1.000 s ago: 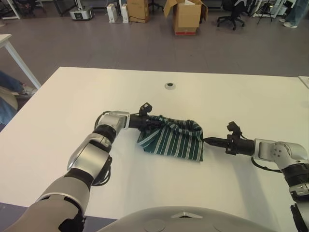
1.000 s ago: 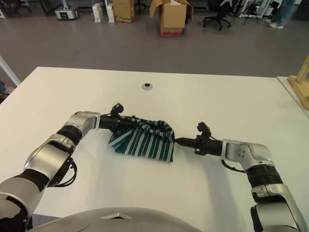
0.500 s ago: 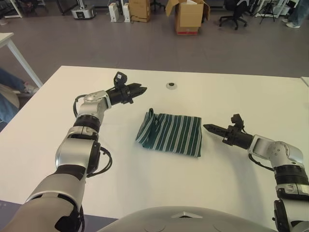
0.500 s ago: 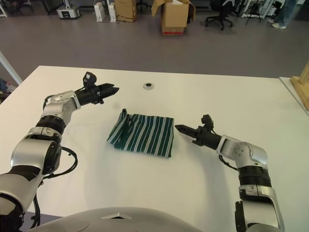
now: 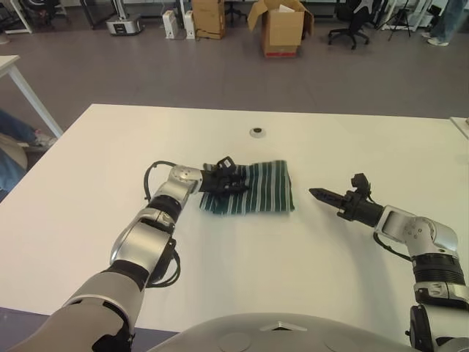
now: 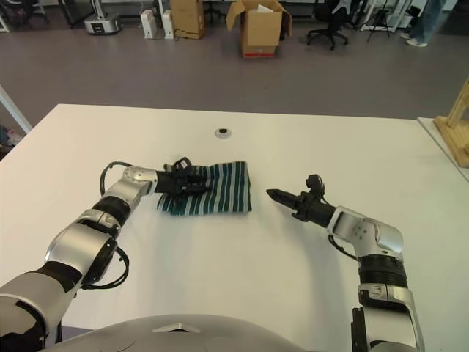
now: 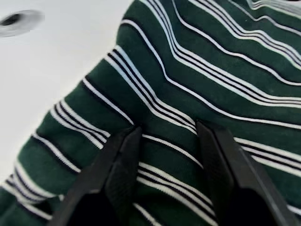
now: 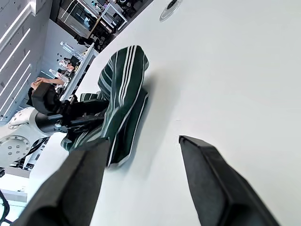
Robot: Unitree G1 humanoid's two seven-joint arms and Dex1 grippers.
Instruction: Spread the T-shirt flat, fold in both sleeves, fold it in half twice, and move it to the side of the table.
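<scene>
A grey floor ran behind the white worktop (image 5: 220, 293), with an open cardboard box (image 5: 282, 26) and an office chair (image 5: 350, 15) standing along the far side of the room. From the head camera, the T-shirt (image 5: 260, 192), dark green with white stripes, lay folded into a compact rectangle near the middle of the worktop, on the near side of a small round fitting (image 5: 256, 132) set into the surface. The left hand (image 5: 233, 183) rested on the T-shirt's left end, its arm stretched low across the worktop. The right hand (image 5: 315, 193) hung just above the surface to the right of the T-shirt, apart from it and pointing toward it. In the left wrist view, the two black fingers (image 7: 122, 165) were spread apart and lay on top of the striped cloth, clamping nothing between them; a strip of bare worktop showed beyond the cloth's edge, with the round fitting as a blur at the corner. In the right wrist view, the right hand's fingers (image 8: 84, 183) also stood parted and held nothing, with bare worktop between them and the T-shirt. That view showed the folded layers edge-on, with the left hand on top at the far end.
</scene>
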